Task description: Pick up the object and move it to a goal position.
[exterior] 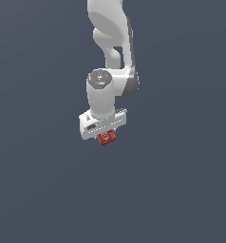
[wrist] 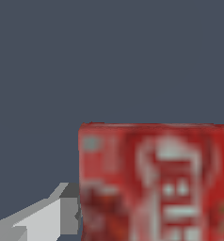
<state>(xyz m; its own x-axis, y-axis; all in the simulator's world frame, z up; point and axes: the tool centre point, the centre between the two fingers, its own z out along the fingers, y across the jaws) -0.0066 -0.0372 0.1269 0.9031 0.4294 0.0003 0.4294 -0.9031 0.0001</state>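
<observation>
The object (exterior: 107, 138) is a small flat red box with white lettering, sitting directly under the white hand of my arm in the exterior view. My gripper (exterior: 105, 134) points down with the box between its fingers. In the wrist view the object (wrist: 154, 183) is very close and blurred, filling much of the picture. One grey finger (wrist: 62, 216) presses against its side. The other finger is out of the picture. The gripper is shut on the box.
A plain dark grey-blue surface lies all around in both views. The arm's white links (exterior: 110, 42) rise straight above the hand. No other thing shows.
</observation>
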